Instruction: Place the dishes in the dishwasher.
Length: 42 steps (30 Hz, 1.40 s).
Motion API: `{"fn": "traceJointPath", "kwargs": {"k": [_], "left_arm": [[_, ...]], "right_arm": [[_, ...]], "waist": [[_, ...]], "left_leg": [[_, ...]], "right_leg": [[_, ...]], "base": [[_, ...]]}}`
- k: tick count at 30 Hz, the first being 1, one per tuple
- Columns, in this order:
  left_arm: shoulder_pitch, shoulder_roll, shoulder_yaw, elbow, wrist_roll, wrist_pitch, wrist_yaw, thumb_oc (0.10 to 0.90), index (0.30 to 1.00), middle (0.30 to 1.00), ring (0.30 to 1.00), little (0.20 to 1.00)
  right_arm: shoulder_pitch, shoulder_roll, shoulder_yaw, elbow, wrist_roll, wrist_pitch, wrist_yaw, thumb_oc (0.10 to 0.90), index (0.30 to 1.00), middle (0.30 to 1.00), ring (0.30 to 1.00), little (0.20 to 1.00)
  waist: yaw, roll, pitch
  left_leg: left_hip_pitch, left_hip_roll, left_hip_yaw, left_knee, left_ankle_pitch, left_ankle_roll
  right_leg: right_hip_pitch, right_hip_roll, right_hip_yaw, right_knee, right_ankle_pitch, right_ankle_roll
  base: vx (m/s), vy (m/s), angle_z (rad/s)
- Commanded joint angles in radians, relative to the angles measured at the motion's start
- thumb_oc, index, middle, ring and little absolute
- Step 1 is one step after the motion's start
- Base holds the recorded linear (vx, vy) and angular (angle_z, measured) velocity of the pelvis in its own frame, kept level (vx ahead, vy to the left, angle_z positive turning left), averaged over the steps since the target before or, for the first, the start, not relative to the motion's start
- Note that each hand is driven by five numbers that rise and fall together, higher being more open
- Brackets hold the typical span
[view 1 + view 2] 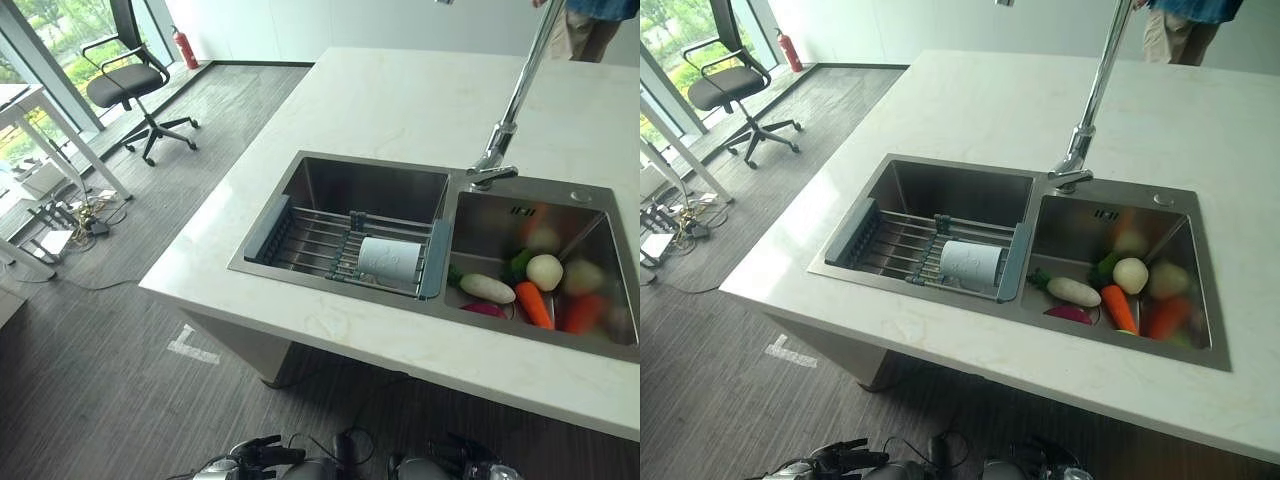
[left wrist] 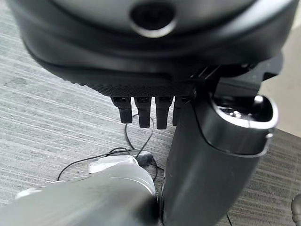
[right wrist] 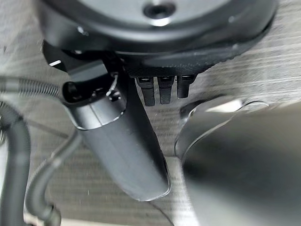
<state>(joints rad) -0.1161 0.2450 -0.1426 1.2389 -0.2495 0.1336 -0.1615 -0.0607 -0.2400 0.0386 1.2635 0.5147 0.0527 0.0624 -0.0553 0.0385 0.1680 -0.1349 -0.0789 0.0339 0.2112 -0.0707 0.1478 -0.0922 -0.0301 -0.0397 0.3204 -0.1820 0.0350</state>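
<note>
Fingers of both hands (image 2: 150, 110) (image 3: 162, 89) hang straight, empty; a white cup (image 1: 390, 259) lies on the sink's (image 1: 300, 180) rack (image 1: 310, 240).

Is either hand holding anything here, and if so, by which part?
Nothing is held. The left hand and right hand hang over the floor with straight fingers; the white cup lies untouched on the sink rack.

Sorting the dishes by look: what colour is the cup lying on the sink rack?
White; the cup shows best in the right eye view.
</note>
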Motion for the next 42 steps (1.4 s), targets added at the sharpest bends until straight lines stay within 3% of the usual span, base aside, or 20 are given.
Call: {"fn": "traceJointPath", "kwargs": {"k": [1, 3, 5, 6, 12, 13, 14, 16, 18, 19, 22, 24, 27, 35, 38, 39, 40, 42], "left_arm": [[0.076, 0.014, -0.028, 0.028, 0.027, 0.039, 0.021, 0.800, 0.900, 0.900, 0.900, 0.900], [0.070, 0.019, -0.005, 0.035, -0.002, 0.045, 0.026, 0.800, 0.900, 0.900, 0.900, 0.900], [0.067, 0.023, 0.012, 0.038, -0.001, 0.045, 0.019, 0.800, 0.900, 0.900, 0.900, 0.900], [0.073, 0.022, 0.029, 0.037, 0.000, 0.038, 0.020, 0.800, 0.900, 0.900, 0.900, 0.900], [0.085, 0.011, 0.037, 0.049, -0.083, 0.039, 0.051, 0.800, 0.900, 0.900, 0.900, 0.900], [0.094, 0.003, 0.038, 0.045, -0.123, 0.020, 0.076, 0.800, 0.900, 0.900, 0.900, 0.900], [0.102, -0.004, 0.049, 0.040, -0.142, 0.000, 0.089, 0.800, 0.900, 0.900, 0.900, 0.900], [0.106, -0.007, 0.058, 0.037, -0.132, -0.007, 0.081, 0.800, 0.900, 0.900, 0.900, 0.900], [0.106, -0.010, 0.059, 0.037, -0.127, -0.012, 0.072, 0.800, 0.900, 0.900, 0.900, 0.900], [0.106, -0.015, 0.061, 0.037, -0.123, -0.010, 0.066, 0.800, 0.900, 0.900, 0.900, 0.900], [0.079, -0.020, 0.056, 0.042, -0.095, 0.014, 0.085, 0.800, 0.900, 0.900, 0.900, 0.900], [0.067, -0.025, 0.051, 0.049, -0.138, 0.009, 0.098, 0.800, 0.900, 0.900, 0.900, 0.900], [0.070, -0.004, 0.093, 0.051, -0.243, -0.002, 0.155, 0.800, 0.900, 0.900, 0.900, 0.900], [0.116, 0.056, 0.282, 0.065, -0.537, -0.181, 0.185, 0.800, 0.900, 0.900, 0.900, 0.900], [0.130, 0.091, 0.354, 0.048, -0.626, -0.281, 0.296, 0.800, 0.900, 0.900, 0.900, 0.900], [0.134, 0.115, 0.389, 0.047, -0.664, -0.336, 0.353, 0.800, 0.900, 0.900, 0.900, 0.900], [0.142, 0.150, 0.445, 0.047, -0.710, -0.427, 0.426, 0.800, 0.900, 0.900, 0.900, 0.900], [0.172, 0.213, 0.555, 0.043, -0.675, -0.631, 0.576, 0.800, 0.900, 0.900, 0.900, 0.900]], "right_arm": [[-0.029, -0.022, -0.013, -0.026, -0.001, -0.002, 0.015, 0.800, 0.900, 0.900, 0.900, 0.900], [-0.029, -0.017, -0.008, -0.020, -0.017, 0.003, 0.032, 0.800, 0.900, 0.900, 0.900, 0.900], [-0.030, -0.012, -0.003, -0.012, -0.029, -0.002, 0.042, 0.800, 0.900, 0.900, 0.900, 0.900], [-0.024, -0.007, -0.001, -0.015, -0.036, -0.006, 0.040, 0.800, 0.900, 0.900, 0.900, 0.900], [-0.012, -0.023, -0.008, -0.022, -0.023, -0.038, 0.061, 0.800, 0.900, 0.900, 0.900, 0.900], [-0.009, -0.033, -0.008, -0.024, -0.031, -0.030, 0.067, 0.800, 0.900, 0.900, 0.900, 0.900], [-0.009, -0.045, -0.010, -0.018, -0.041, -0.029, 0.066, 0.800, 0.900, 0.900, 0.900, 0.900], [-0.015, -0.053, -0.003, -0.013, -0.029, -0.030, 0.032, 0.800, 0.900, 0.900, 0.900, 0.900], [-0.026, -0.066, -0.002, -0.003, 0.005, -0.031, 0.003, 0.800, 0.900, 0.900, 0.900, 0.900], [-0.029, -0.078, -0.015, 0.002, 0.034, -0.041, 0.001, 0.800, 0.900, 0.900, 0.900, 0.900], [-0.021, -0.080, -0.032, -0.018, 0.046, -0.044, -0.014, 0.800, 0.900, 0.900, 0.900, 0.900], [-0.014, -0.070, -0.035, -0.024, 0.119, -0.077, -0.054, 0.800, 0.900, 0.900, 0.900, 0.900], [0.005, -0.061, -0.069, -0.015, 0.084, -0.038, -0.063, 0.800, 0.900, 0.900, 0.900, 0.900], [0.015, -0.053, -0.110, 0.023, 0.105, -0.045, -0.086, 0.800, 0.900, 0.900, 0.900, 0.900], [0.011, -0.080, -0.134, 0.021, 0.107, -0.031, -0.091, 0.800, 0.900, 0.900, 0.900, 0.900], [0.011, -0.092, -0.144, 0.021, 0.109, -0.026, -0.086, 0.800, 0.900, 0.900, 0.900, 0.900], [0.014, -0.103, -0.157, 0.021, 0.108, -0.023, -0.079, 0.800, 0.900, 0.900, 0.900, 0.900], [0.011, -0.120, -0.163, 0.014, 0.124, -0.011, -0.076, 0.800, 0.900, 0.900, 0.900, 0.900]], "waist": [[-0.019, 0.041, 0.015], [-0.010, 0.032, 0.020], [-0.005, 0.025, 0.027], [-0.003, 0.015, 0.031], [0.006, -0.019, 0.002], [0.009, -0.030, -0.004], [0.022, -0.052, 0.002], [0.048, -0.073, 0.022], [0.059, -0.054, 0.035], [0.059, -0.033, 0.044], [0.035, -0.008, 0.031], [0.023, 0.005, 0.014], [0.017, 0.013, -0.006], [0.028, 0.014, -0.030], [0.034, 0.019, -0.032], [0.035, 0.020, -0.034], [0.038, 0.020, -0.031], [0.044, 0.016, -0.033]], "left_leg": [[0.009, 0.018, 0.026, 0.089, -0.207, -0.048], [0.022, 0.040, 0.070, 0.089, -0.218, -0.065], [0.038, 0.050, 0.086, 0.089, -0.232, -0.073], [0.047, 0.057, 0.100, 0.089, -0.236, -0.082], [0.055, 0.081, 0.132, 0.089, -0.220, -0.104], [0.072, 0.073, 0.124, 0.089, -0.208, -0.114], [0.096, 0.035, 0.095, 0.089, -0.184, -0.117], [0.079, 0.022, 0.055, 0.089, -0.128, -0.132], [0.023, 0.063, 0.035, 0.089, -0.118, -0.148], [-0.038, 0.122, 0.036, 0.089, -0.075, -0.180], [-0.067, 0.198, 0.106, 0.089, -0.073, -0.200], [-0.062, 0.201, 0.103, 0.089, -0.097, -0.204], [-0.027, 0.163, 0.087, 0.089, -0.137, -0.196], [-0.002, 0.139, 0.097, 0.089, -0.173, -0.176], [-0.003, 0.139, 0.103, 0.089, -0.176, -0.179], [-0.003, 0.138, 0.101, 0.089, -0.176, -0.180], [0.004, 0.137, 0.098, 0.089, -0.183, -0.182], [0.000, 0.140, 0.096, 0.089, -0.176, -0.184]], "right_leg": [[-0.067, -0.018, -0.106, 0.147, 0.125, 0.094], [-0.077, -0.071, -0.182, 0.049, 0.132, 0.100], [-0.084, -0.097, -0.205, -0.020, 0.163, 0.107], [-0.092, -0.115, -0.204, -0.020, 0.140, 0.112], [-0.042, -0.102, -0.173, -0.020, 0.023, 0.086], [-0.022, -0.084, -0.148, -0.020, -0.005, 0.066], [-0.010, -0.092, -0.112, -0.020, -0.014, 0.051], [0.009, -0.098, -0.086, -0.020, -0.014, 0.036], [0.019, -0.082, -0.088, -0.020, -0.019, 0.032], [0.035, -0.075, -0.096, -0.020, -0.032, 0.032], [0.044, -0.105, -0.156, -0.020, -0.053, 0.044], [0.038, -0.134, -0.178, -0.020, -0.050, 0.057], [0.024, -0.164, -0.178, -0.020, -0.033, 0.079], [0.000, -0.195, -0.165, -0.020, -0.020, 0.107], [-0.012, -0.205, -0.166, -0.020, -0.018, 0.115], [-0.014, -0.206, -0.164, -0.020, -0.018, 0.116], [-0.006, -0.206, -0.164, -0.020, -0.024, 0.118], [-0.008, -0.207, -0.165, -0.020, -0.020, 0.121]], "base": [[0.00, 0.030, -0.51], [0.00, -0.063, -0.79], [0.01, -0.123, -0.75], [0.03, -0.208, -0.54], [0.05, -0.234, -0.03], [0.12, -0.290, 0.22], [0.12, -0.247, 0.14], [0.04, -0.050, 0.03], [-0.04, 0.156, -0.12], [-0.04, 0.258, -0.13], [-0.01, 0.256, 0.09], [0.04, 0.301, 0.21], [0.08, 0.181, -0.08], [0.03, 0.032, -0.02], [0.00, 0.007, -0.05], [0.00, 0.000, 0.00], [0.02, -0.039, -0.01], [0.02, -0.055, 0.02]]}}
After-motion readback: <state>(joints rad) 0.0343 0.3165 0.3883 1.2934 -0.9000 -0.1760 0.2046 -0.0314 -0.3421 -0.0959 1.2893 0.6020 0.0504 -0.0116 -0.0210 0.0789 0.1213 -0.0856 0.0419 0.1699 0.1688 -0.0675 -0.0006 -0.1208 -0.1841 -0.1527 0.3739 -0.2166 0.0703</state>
